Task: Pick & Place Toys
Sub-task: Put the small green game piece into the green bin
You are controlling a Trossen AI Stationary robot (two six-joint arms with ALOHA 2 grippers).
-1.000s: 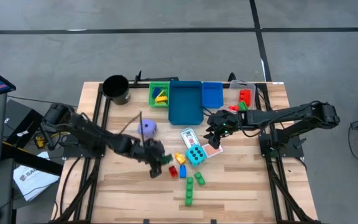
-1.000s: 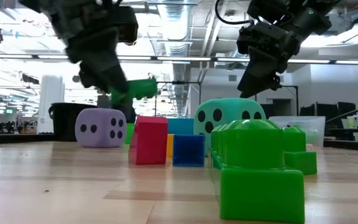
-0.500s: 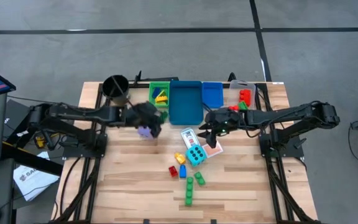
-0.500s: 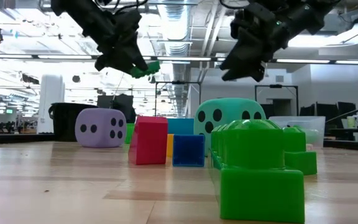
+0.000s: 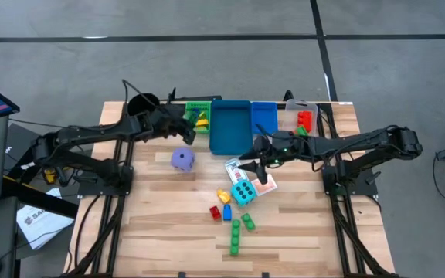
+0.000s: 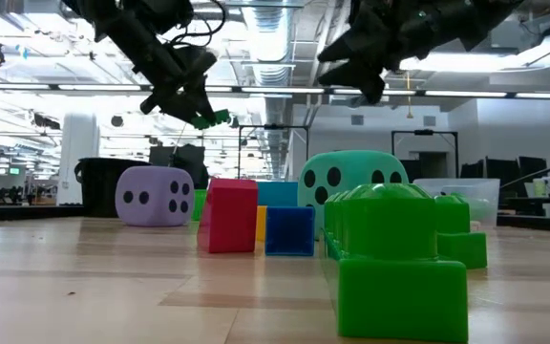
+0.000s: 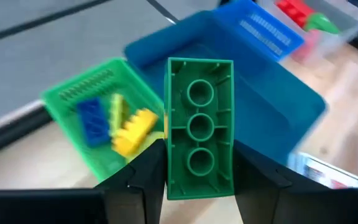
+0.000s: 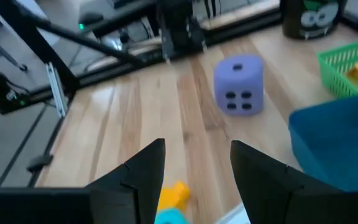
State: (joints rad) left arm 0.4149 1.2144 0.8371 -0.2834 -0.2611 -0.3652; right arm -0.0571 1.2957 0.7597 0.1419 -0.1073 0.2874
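My left gripper [image 5: 182, 131] is shut on a green three-stud brick [image 7: 199, 137], high over the table beside the green bin [image 5: 198, 116]; the brick also shows in the low view [image 6: 214, 118]. My right gripper [image 5: 253, 159] is open and empty, in the air above the playing cards [image 5: 235, 168], its fingers [image 8: 135, 180] apart. The purple die [image 5: 181, 159], the cyan dotted die [image 5: 242, 192], and red [image 5: 215, 211], blue [image 5: 227, 213], yellow [image 5: 223, 196] and green bricks [image 5: 236, 236] rest on the table. My left gripper pinches the green brick by its two long sides [image 7: 173, 171], near the end closest to the wrist, between its two fingers. The brick lies along the fingers and sticks out past their tips, its hollow underside toward the wrist camera. It is lifted clear of the table.
At the far edge stand a black cup [image 5: 140, 103], the green bin holding blue and yellow bricks [image 7: 114, 121], a large blue bin [image 5: 230, 127], a small blue bin [image 5: 263, 116] and a clear bin [image 5: 306, 117] with red and green bricks.
My left gripper has carried the green brick up from the table's middle toward the far edge, up to the green bin, and stays shut on it. My right gripper has risen and gone a little toward the table's left, over the cards.
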